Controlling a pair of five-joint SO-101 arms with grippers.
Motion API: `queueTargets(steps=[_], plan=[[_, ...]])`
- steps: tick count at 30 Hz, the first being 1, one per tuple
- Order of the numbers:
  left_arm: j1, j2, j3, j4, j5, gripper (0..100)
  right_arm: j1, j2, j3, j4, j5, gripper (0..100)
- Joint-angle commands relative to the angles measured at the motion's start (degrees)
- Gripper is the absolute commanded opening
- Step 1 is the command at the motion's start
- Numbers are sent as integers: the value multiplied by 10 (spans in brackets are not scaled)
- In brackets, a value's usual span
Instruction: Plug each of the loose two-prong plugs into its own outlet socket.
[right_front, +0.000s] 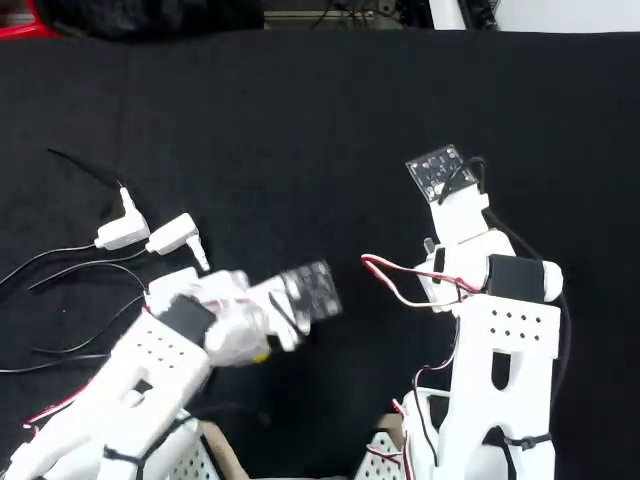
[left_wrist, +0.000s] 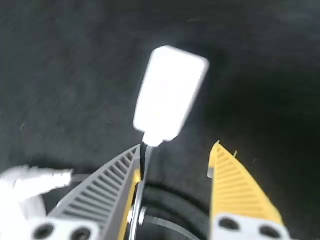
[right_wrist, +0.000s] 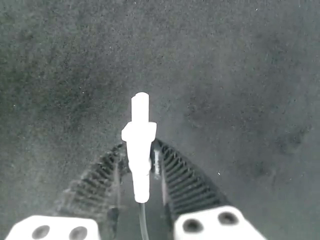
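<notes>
Left claw (left_wrist: 177, 147): open, grey and yellow fingers well apart, gripping nothing. A white block (left_wrist: 170, 95) sits just beyond the tips, nearer the grey finger (left_wrist: 107, 185), with a dark cord leaving its near end beside that finger. Whether finger and block touch cannot be told.

Right claw (right_wrist: 140, 146): closed on a slim white plug (right_wrist: 140, 115). The plug stands out past the fingertips, and its cord runs back between the fingers.

The black table (right_front: 300, 120) carries an angled white plug (right_front: 122, 230) and a second white plug (right_front: 175, 235) near its left edge. They lie just beside each other, with dark cords trailing toward that edge.
</notes>
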Motion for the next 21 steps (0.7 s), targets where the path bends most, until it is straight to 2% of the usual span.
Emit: queueTargets(steps=[1, 6, 10, 12, 17, 21], plan=[[15, -1, 15, -84, -7, 224, 15, -3, -29, -7, 4, 11], [62, 95, -18, -92, -7, 223, 18, -3, -30, -7, 12, 11], [89, 232, -58, -120, -9, 223, 18, -2, -30, -7, 11, 11], [73, 310, -87, -138, -10, 223, 18, -2, -29, -7, 12, 11], [22, 428, -223, -58, -13, 170, 20, -2, -30, -7, 14, 11], [-22, 488, -281, -51, -51, 130, 18, -3, -31, -7, 15, 11]])
